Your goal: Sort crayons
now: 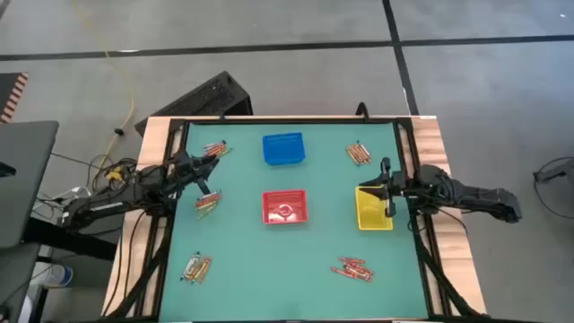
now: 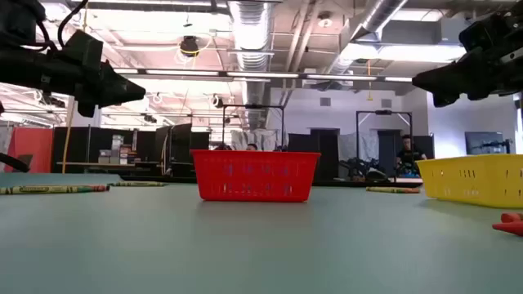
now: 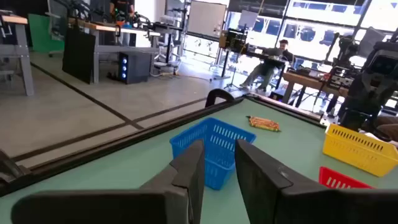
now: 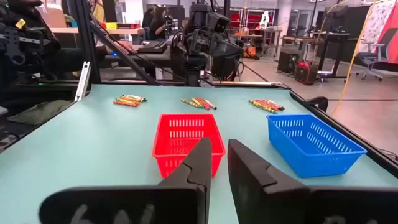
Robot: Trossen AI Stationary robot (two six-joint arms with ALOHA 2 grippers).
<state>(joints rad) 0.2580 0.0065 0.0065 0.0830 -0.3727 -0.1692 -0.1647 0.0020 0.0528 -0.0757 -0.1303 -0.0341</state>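
Several small heaps of crayons lie flat on the green table: far left, left, near left, far right, near right. My left gripper hovers between the two far-left heaps. It is empty, its fingers a narrow gap apart, pointing toward the blue basket. My right gripper hovers over the yellow basket's far end. It is empty, its fingers a narrow gap apart, pointing toward the red basket.
The blue basket, red basket and yellow basket stand in the table's middle and right. A raised dark frame runs around the table. In the low view both grippers are well above the table top.
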